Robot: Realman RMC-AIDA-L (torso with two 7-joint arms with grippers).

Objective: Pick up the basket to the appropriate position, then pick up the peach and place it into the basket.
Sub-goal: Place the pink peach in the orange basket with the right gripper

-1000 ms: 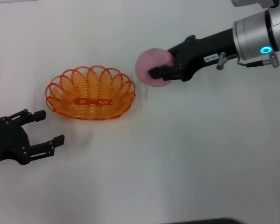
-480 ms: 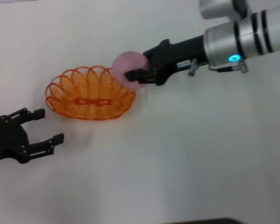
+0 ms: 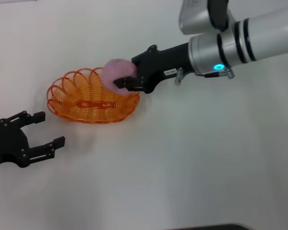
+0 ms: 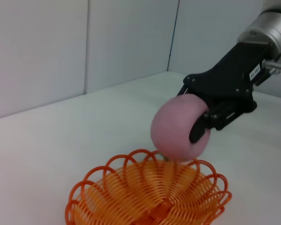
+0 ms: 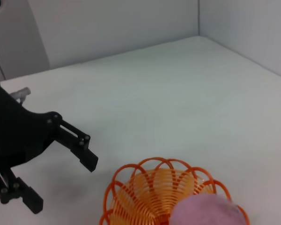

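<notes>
The right arm [image 3: 240, 40] is a thick silver-white tube with 2 black bands around it and a small ring light glowing cyan. A short metal plug sticks out beside that light. It narrows to a matte black wrist with a small white label, ending in the black right gripper [image 3: 119, 82]. The left gripper [image 3: 42, 129] is matte black, angular, with visible screws and 2 flat-tipped fingers.

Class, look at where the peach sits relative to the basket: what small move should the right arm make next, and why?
Probably carry on inward and lower: the right pincer holds the peach above the basket rim, not yet over its centre.
</notes>
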